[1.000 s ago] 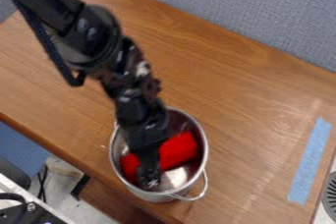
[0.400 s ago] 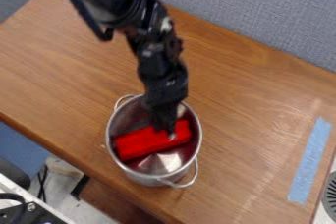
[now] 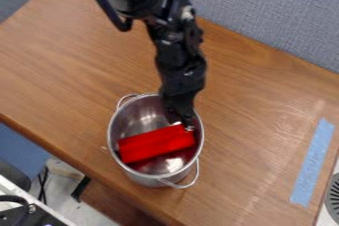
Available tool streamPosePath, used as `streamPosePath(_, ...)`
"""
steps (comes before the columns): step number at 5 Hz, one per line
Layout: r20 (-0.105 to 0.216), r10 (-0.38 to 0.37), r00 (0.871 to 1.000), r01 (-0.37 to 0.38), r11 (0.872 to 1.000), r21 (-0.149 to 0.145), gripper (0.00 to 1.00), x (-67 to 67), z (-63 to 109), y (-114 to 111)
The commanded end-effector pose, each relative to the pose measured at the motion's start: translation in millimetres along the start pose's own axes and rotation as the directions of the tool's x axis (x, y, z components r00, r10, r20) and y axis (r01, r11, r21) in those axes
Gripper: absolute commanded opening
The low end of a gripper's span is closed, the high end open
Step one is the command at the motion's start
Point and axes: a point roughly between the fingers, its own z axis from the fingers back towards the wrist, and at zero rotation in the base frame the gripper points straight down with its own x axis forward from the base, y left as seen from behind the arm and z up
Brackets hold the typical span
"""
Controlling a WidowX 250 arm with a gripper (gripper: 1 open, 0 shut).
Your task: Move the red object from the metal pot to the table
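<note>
Block: lay inside the pot on the counter.
My fingers: clenched shut at the block's far end; whether they pinched it I could not tell.
Handling: I judged it light, stiff, smooth; best taken across the flat long sides, mid-length.

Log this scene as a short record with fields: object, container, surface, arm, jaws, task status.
red object: lying inside the pot, slanted across its bottom
metal pot: upright on the table, near the front edge
table: brown wood grain; blue tape strip at the right
arm: reaches down into the pot from the upper left
jaws: shut, at the red object's upper-right end; a grip cannot be confirmed
task status: red object not yet on the table
</note>
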Motion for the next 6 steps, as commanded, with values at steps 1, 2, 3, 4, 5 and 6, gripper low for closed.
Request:
streamPosePath(1,0.019,-0.130,0.991,0.130,0.992,0.012,0.00,13.0,-0.2,-17)
streamPosePath(2,0.008,-0.265,0.964,0.265,0.964,0.004,0.00,25.1,-10.3,-39)
streamPosePath(3,0.023,-0.175,0.984,0.175,0.985,0.012,0.00,15.0,-21.7,-19)
streamPosePath(4,0.036,-0.078,0.996,0.078,0.997,0.009,0.00,-1.6,-33.2,0)
streamPosePath(5,0.030,-0.131,0.991,0.131,0.991,0.000,0.00,7.1,-24.8,-23)
streamPosePath(6,0.016,-0.186,0.982,0.186,0.983,0.000,0.00,17.3,-19.4,-46)
